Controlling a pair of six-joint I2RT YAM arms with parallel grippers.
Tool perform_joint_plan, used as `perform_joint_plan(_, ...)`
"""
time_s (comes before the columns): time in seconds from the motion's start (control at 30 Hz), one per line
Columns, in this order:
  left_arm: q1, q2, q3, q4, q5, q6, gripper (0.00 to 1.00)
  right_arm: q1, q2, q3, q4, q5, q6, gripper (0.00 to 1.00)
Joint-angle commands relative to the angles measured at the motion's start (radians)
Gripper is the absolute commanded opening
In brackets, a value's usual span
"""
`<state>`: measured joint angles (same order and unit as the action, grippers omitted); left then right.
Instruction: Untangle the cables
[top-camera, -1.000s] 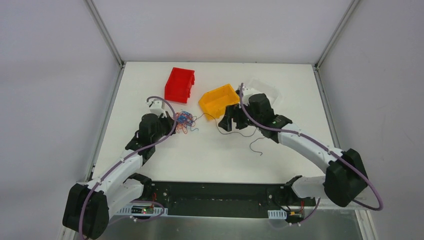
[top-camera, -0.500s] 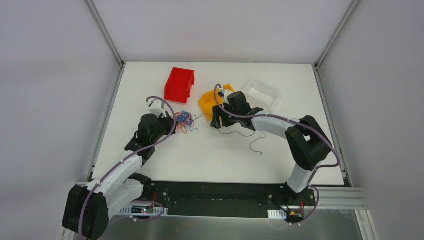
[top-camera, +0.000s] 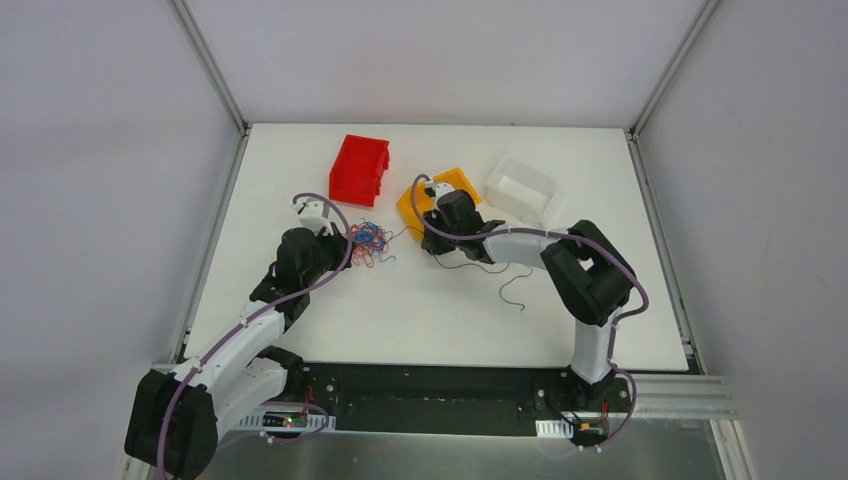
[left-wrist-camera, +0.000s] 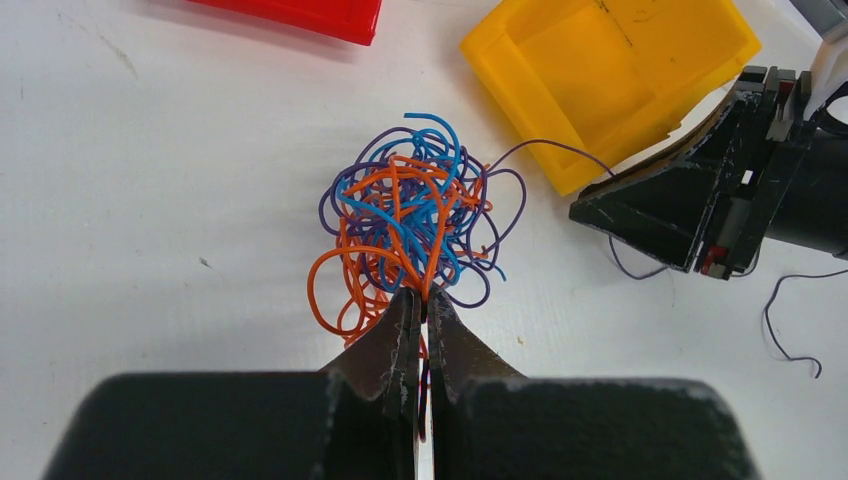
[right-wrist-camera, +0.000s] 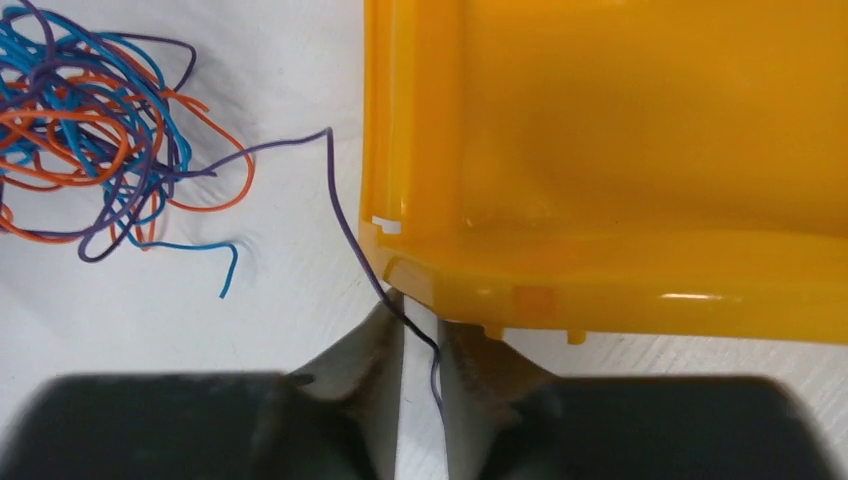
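Cables (left-wrist-camera: 410, 215) look limp, snaggy; left gripper (left-wrist-camera: 420, 310) clamps them, barely-open right gripper (right-wrist-camera: 420, 345) straddles purple strand (right-wrist-camera: 348, 220), the best hold.

One red bin (top-camera: 360, 168), one yellow bin (top-camera: 411, 207), one clear bin (top-camera: 523, 190), one cable tangle (top-camera: 368, 240)

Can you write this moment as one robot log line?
left gripper: shut on tangled ball of blue, orange and purple wires | right gripper: slightly open, thin purple wire between jaws | beside yellow plastic bin
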<state>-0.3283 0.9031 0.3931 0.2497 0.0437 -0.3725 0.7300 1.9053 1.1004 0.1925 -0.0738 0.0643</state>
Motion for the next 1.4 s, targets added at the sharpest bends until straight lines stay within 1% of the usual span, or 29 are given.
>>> perform_joint_plan(0.0, -0.008, -0.005, -0.006, 0.045, -0.033, 0.019, 0.00, 0.008, -0.008, -0.003, 0.066, 0.044, 0.031, 0.05)
perform_joint_plan(0.03, -0.008, -0.005, -0.006, 0.044, -0.037, 0.018, 0.00, 0.008, -0.030, -0.018, 0.075, 0.050, 0.038, 0.00)
perform_joint_plan(0.13, -0.008, -0.003, -0.008, 0.040, -0.071, 0.016, 0.00, 0.006, -0.119, -0.073, 0.086, 0.067, 0.043, 0.00)
perform_joint_plan(0.23, -0.008, -0.004, -0.008, 0.032, -0.092, 0.012, 0.00, 0.001, -0.243, -0.134, 0.072, 0.122, 0.051, 0.00)
perform_joint_plan(0.33, -0.008, -0.006, -0.008, 0.026, -0.108, 0.010, 0.00, -0.034, -0.358, -0.196, 0.042, 0.145, 0.080, 0.00)
perform_joint_plan(0.57, -0.008, -0.004, -0.007, 0.011, -0.145, 0.006, 0.00, -0.197, -0.626, -0.332, -0.047, 0.144, 0.217, 0.00)
perform_joint_plan(0.73, -0.008, -0.003, -0.003, -0.012, -0.194, 0.000, 0.00, -0.338, -0.745, -0.365, -0.155, 0.157, 0.312, 0.00)
perform_joint_plan(0.83, -0.008, -0.001, -0.003, -0.027, -0.233, -0.008, 0.00, -0.428, -0.802, -0.391, -0.187, 0.148, 0.367, 0.00)
perform_joint_plan(0.9, -0.008, -0.001, -0.003, -0.030, -0.236, -0.009, 0.00, -0.460, -0.830, -0.401, -0.188, 0.100, 0.352, 0.00)
perform_joint_plan(0.97, -0.008, 0.001, -0.002, -0.027, -0.218, -0.008, 0.00, -0.461, -0.840, -0.389, -0.213, 0.022, 0.328, 0.00)
perform_joint_plan(1.1, -0.008, 0.016, 0.009, -0.017, -0.153, 0.006, 0.00, -0.451, -0.801, -0.320, -0.278, -0.168, 0.299, 0.00)
perform_joint_plan(1.13, -0.008, 0.021, 0.012, -0.014, -0.136, 0.008, 0.00, -0.439, -0.786, -0.296, -0.292, -0.194, 0.291, 0.00)
perform_joint_plan(1.23, -0.008, 0.037, 0.018, -0.008, -0.101, 0.012, 0.00, -0.399, -0.753, -0.216, -0.391, -0.167, 0.274, 0.00)
perform_joint_plan(1.27, -0.008, 0.041, 0.019, -0.008, -0.097, 0.013, 0.00, -0.395, -0.751, -0.206, -0.412, -0.141, 0.284, 0.05)
perform_joint_plan(1.33, -0.008, 0.044, 0.021, -0.008, -0.095, 0.013, 0.00, -0.396, -0.759, -0.209, -0.456, -0.055, 0.323, 0.07)
perform_joint_plan(1.37, -0.008, 0.044, 0.020, -0.009, -0.092, 0.012, 0.00, -0.398, -0.770, -0.222, -0.474, -0.009, 0.348, 0.06)
